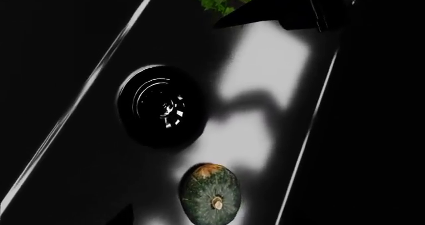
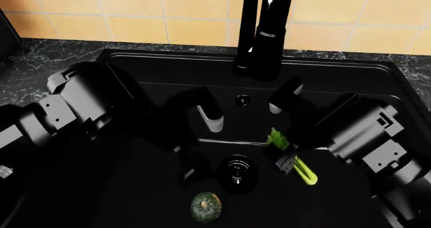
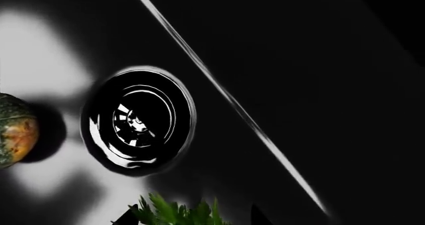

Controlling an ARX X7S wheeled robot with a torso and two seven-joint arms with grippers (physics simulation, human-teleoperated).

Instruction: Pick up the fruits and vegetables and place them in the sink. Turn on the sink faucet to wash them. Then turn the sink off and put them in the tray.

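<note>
The dark-green ribbed squash [image 2: 205, 207] [image 1: 211, 195] lies free on the floor of the black sink [image 2: 135, 66], just in front of the round drain [image 2: 237, 170]. My left gripper [image 2: 202, 148] hangs open above the floor, left of the drain, holding nothing. The leafy celery bunch [image 2: 291, 157] [image 3: 176, 212] sits right of the drain, between the spread fingers of my right gripper [image 2: 280, 137], which looks open. One dark fingertip [image 3: 129, 216] shows beside the leaves. The tall black faucet [image 2: 269, 26] rises behind the basin. The tray is out of view.
Both forearms reach into the basin from the left [image 2: 74, 107] and the right [image 2: 364, 132]. A small overflow hole [image 2: 243, 101] marks the back wall. Dark marble countertop [image 2: 40, 51] and yellow wall tiles [image 2: 135, 6] surround the sink.
</note>
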